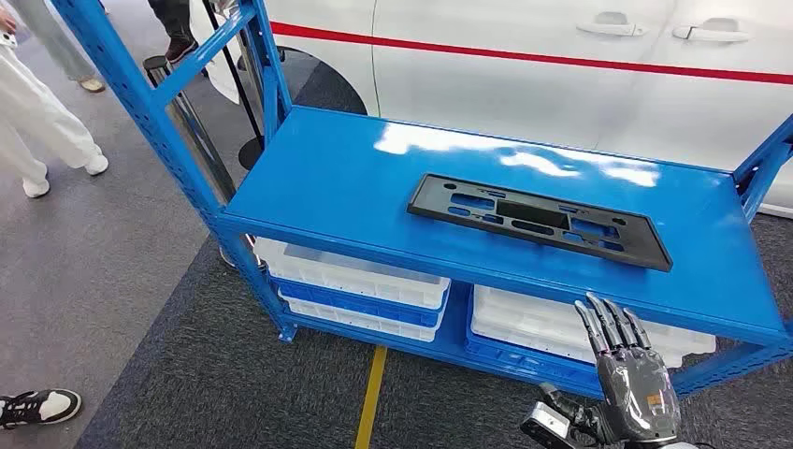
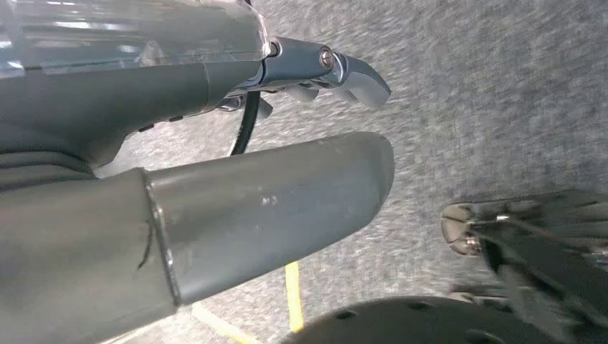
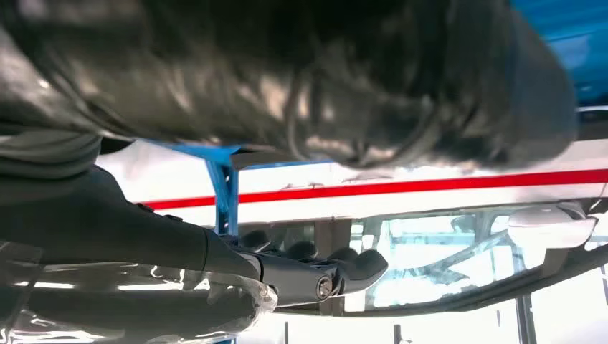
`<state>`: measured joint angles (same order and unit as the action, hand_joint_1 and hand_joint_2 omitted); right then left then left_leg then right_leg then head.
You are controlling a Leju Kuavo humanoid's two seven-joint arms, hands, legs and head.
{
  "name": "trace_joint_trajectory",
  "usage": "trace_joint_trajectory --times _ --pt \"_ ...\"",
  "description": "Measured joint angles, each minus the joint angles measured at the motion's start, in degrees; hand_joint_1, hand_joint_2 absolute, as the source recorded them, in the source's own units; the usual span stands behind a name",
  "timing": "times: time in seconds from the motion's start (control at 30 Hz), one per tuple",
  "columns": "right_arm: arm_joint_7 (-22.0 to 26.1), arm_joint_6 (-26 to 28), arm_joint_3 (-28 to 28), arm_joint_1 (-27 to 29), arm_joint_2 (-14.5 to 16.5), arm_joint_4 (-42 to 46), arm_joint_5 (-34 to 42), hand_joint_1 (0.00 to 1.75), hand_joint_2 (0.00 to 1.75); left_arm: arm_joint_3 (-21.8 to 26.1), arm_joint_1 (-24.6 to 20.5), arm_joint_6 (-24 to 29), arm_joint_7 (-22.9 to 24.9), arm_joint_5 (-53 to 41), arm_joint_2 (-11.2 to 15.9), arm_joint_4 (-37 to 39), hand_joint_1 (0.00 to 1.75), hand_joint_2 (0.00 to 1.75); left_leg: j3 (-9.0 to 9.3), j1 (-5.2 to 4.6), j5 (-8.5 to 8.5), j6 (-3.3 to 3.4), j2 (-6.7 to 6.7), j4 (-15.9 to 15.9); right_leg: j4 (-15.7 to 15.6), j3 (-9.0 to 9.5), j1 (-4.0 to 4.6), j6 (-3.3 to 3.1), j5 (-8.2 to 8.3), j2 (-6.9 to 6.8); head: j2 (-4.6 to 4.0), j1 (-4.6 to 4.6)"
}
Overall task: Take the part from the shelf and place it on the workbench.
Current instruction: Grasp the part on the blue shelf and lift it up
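A flat black plastic part (image 1: 540, 220) with several cut-out slots lies on the top board of the blue shelf (image 1: 355, 178), toward its right half. My right hand (image 1: 625, 369) is raised in front of the shelf's front edge, below and right of the part, fingers straight and apart, holding nothing. In the right wrist view its dark fingers (image 3: 315, 269) stretch out with nothing between them. My left hand (image 2: 215, 172) hangs over the grey carpet, thumb and fingers extended and empty.
White bins (image 1: 360, 276) fill the shelf's lower levels. A white car with a red stripe (image 1: 561, 56) stands right behind the shelf. A person in white trousers (image 1: 42, 122) stands at far left, and a shoe (image 1: 37, 407) shows at the lower left. A yellow floor line (image 1: 371, 398) runs under the shelf.
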<state>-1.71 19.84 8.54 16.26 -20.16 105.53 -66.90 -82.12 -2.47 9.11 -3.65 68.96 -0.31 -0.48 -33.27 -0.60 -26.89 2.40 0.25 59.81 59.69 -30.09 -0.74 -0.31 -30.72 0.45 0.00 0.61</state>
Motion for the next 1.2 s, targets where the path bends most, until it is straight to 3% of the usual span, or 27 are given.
trace_joint_trajectory --times 0.07,0.17,0.2,0.27,0.3,0.33,0.37,0.4,0.47,0.53,0.67,0.73,0.8,0.83,0.87,0.9,0.97,1.0,1.07,1.2 --pt "0.1 -0.1 -0.1 0.0 0.1 0.0 0.1 0.0 0.0 0.0 0.0 0.0 0.0 0.0 0.0 0.0 0.0 0.0 0.05 -0.06 -0.12 0.02 -0.04 -0.3 -0.4 0.13 -0.07 0.29 0.04 -0.07 0.0 0.01" --pt "0.5 -0.5 -0.5 -0.1 0.2 0.4 0.7 0.0 0.0 0.0 0.1 0.1 0.0 0.0 -0.1 0.0 0.0 0.0 1.61 0.6 0.18 0.3 0.0 -2.6 0.4 0.27 0.03 1.05 -0.76 -0.24 0.0 0.11" --pt "0.7 -0.7 -0.8 -0.1 0.2 0.5 0.8 0.0 0.0 0.0 0.2 0.1 0.0 0.0 -0.1 0.0 0.0 0.0 2.29 0.82 0.25 0.46 0.04 -3.2 2.6 -0.8 0.04 1.23 -1.85 -0.28 0.0 0.17" --pt "0.8 -1.0 -1.1 -0.2 0.2 0.5 1.0 0.0 0.0 -0.1 0.1 0.1 0.0 0.0 -0.1 0.0 0.0 0.0 3.05 0.74 -0.12 0.73 0.07 -3.6 9.9 -5.17 -0.1 1.51 -4.58 -0.3 0.0 0.24" --pt "0.8 -1.1 -1.2 -0.2 0.3 0.5 1.0 0.0 0.0 -0.1 0.0 0.1 0.0 0.0 -0.1 0.0 0.0 0.0 3.37 0.72 -0.44 0.77 0.05 -3.6 13.2 -7.47 -0.16 1.68 -5.27 -0.31 0.0 0.25" --pt "0.9 -1.1 -1.2 -0.2 0.3 0.5 1.0 0.0 0.0 -0.1 0.0 0.1 0.0 0.0 -0.1 0.0 0.0 0.0 3.79 0.73 -0.84 0.72 0.03 -3.5 14.8 -8.95 -0.22 1.83 -4.81 -0.32 0.0 0.24" --pt "0.9 -1.1 -1.3 -0.2 0.3 0.5 1.0 0.0 0.0 -0.1 0.1 0.1 0.0 0.0 -0.1 0.0 0.0 0.0 4.34 0.75 -1.29 0.61 0.0 -3.5 14.2 -9.35 -0.31 1.96 -3.13 -0.34 0.0 0.24" --pt "0.9 -1.1 -1.3 -0.2 0.3 0.5 1.0 0.0 0.0 -0.1 0.1 0.1 0.0 0.0 -0.2 0.0 0.0 0.0 4.97 0.8 -1.83 0.42 -0.03 -3.3 11.4 -8.62 -0.43 2.07 -0.49 -0.37 0.0 0.24" --pt "0.9 -1.2 -1.4 -0.2 0.4 0.5 1.0 0.0 0.0 -0.1 0.1 0.0 0.0 0.0 -0.3 0.0 0.0 0.0 5.95 0.81 -3.08 -0.18 -0.11 -2.9 4.2 -5.8 -0.55 2.11 3.78 -0.43 0.0 0.28" --pt "1.1 -1.6 -1.6 -0.2 0.4 0.5 1.3 0.0 0.0 -0.3 0.0 0.0 0.0 0.0 -0.4 0.0 0.0 0.0 6.23 0.7 -4.03 -0.9 -0.21 -2.6 0.9 -4.23 -0.41 1.6 4.35 -0.38 0.0 0.31" --pt "1.7 -2.9 -1.9 -0.5 0.6 0.4 2.9 0.0 0.0 -0.5 -0.3 0.0 0.0 0.0 -0.3 0.0 0.0 0.0 6.63 0.76 -5.18 -2.01 -0.18 -2.1 0.3 -3.57 -0.28 0.13 3.3 -0.15 0.0 0.26" --pt "1.9 -3.5 -2.4 -0.8 0.7 0.4 3.8 0.0 0.0 -0.6 -0.4 -0.1 0.0 0.0 -0.4 0.0 0.0 0.0 4.61 0.85 -7.32 -2.57 -0.18 2.4 0.0 -2.82 -0.48 -0.48 2.92 -0.28 0.0 0.22" --pt "2.2 -4.0 -3.0 -1.0 0.8 0.2 4.7 0.0 0.0 -0.8 -0.4 -0.1 0.1 0.0 -0.4 0.0 0.0 0.0 -0.37 0.94 -9.99 -2.94 -0.17 10.5 -0.1 -2.31 -0.41 -0.81 2.4 -0.4 0.0 0.2" --pt "2.4 -4.3 -3.3 -1.1 0.9 0.0 5.0 0.0 0.0 -0.9 -0.3 -0.1 0.1 0.0 -0.4 0.0 0.0 0.0 -2.77 0.97 -10.42 -2.98 -0.17 13.7 -0.1 -2.03 -0.34 -0.86 2.1 -0.4 0.0 0.2" --pt "2.6 -4.6 -3.6 -1.1 1.0 -0.2 5.2 0.0 0.0 -1.0 -0.2 -0.1 0.2 0.0 -0.4 0.0 0.0 0.0 -4.35 0.98 -9.69 -2.9 -0.18 15.0 0.0 -1.64 -0.27 -0.86 1.76 -0.35 0.0 0.2" --pt "2.7 -5.0 -3.9 -1.2 1.1 -0.4 5.5 0.0 0.0 -1.1 -0.1 -0.1 0.3 0.0 -0.4 0.0 0.0 0.0 -4.82 0.95 -7.74 -2.68 -0.18 14.1 0.0 -1.12 -0.18 -0.86 1.39 -0.26 0.0 0.2" --pt "3.1 -5.7 -4.2 -1.4 1.3 -0.7 6.0 0.0 0.0 -1.2 0.0 0.0 0.4 0.0 -0.4 0.0 0.0 0.0 -3.14 0.68 -2.13 -1.8 -0.22 7.3 -0.1 0.01 -0.05 -0.78 0.59 -0.12 0.0 0.21" --pt "3.2 -6.0 -4.3 -1.6 1.4 -0.8 6.2 0.0 0.0 -1.3 0.0 0.0 0.5 0.0 -0.3 0.1 0.0 0.0 -2.0 0.44 -0.17 -1.27 -0.23 4.0 -0.2 0.41 0.04 -0.65 0.24 -0.1 0.0 0.25" --pt "3.6 -6.4 -4.4 -2.0 1.7 -1.2 6.6 0.0 0.0 -1.4 -0.1 0.0 0.5 0.0 -0.3 0.1 0.0 0.0 -0.56 -0.01 0.74 -0.46 -0.25 0.3 -0.5 0.64 -0.01 -0.14 -0.1 -0.1 0.0 0.26" --pt "4.3 -7.1 -4.3 -2.6 2.2 -1.6 7.4 0.0 0.0 -1.5 0.0 -0.1 0.5 0.0 -0.3 0.1 0.0 0.0 0.96 0.25 0.47 0.29 -0.2 -2.2 -0.8 1.23 0.05 0.99 -0.67 -0.32 0.0 0.31"
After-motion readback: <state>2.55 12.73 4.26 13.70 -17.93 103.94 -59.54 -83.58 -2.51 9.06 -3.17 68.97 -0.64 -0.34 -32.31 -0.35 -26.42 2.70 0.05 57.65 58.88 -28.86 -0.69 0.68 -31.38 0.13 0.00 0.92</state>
